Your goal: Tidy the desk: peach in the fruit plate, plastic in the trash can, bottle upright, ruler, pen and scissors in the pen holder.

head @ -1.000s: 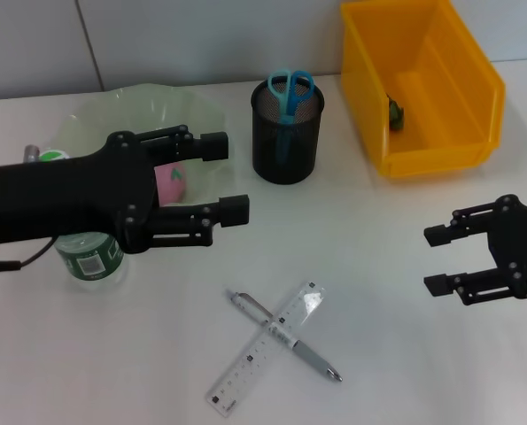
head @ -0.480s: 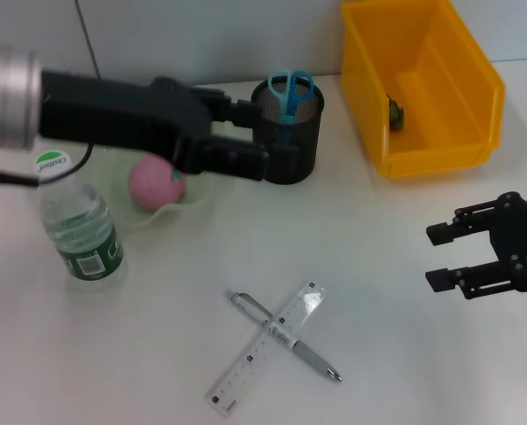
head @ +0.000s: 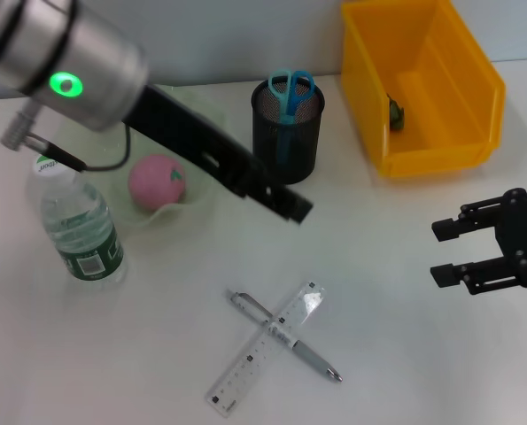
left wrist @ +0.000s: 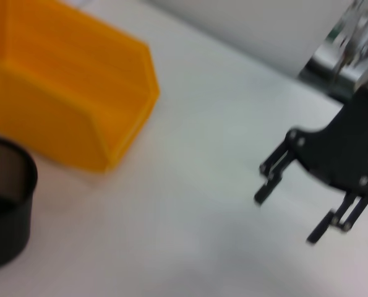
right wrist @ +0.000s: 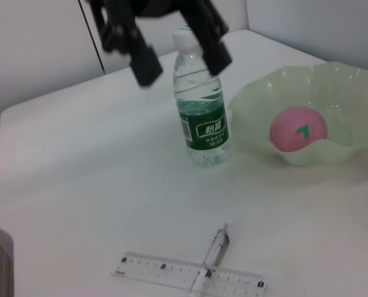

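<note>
The peach [head: 157,181] sits in the fruit plate [head: 201,199] and the bottle [head: 73,226] stands upright near the tabletop's left edge; scissors [head: 290,93] are in the pen holder [head: 285,133] toward the far edge; some dark scrap lies in the yellow trash can [head: 414,155] at the far right corner; the ruler [head: 265,361] and pen [head: 285,336] lie crossed near the front edge, so stowing them looks like the step in hand. The left claw [head: 294,205] reaches beside the holder, open and empty; the right claw [head: 453,252] hovers open and empty near the right edge; next, one must descend over the pen.
</note>
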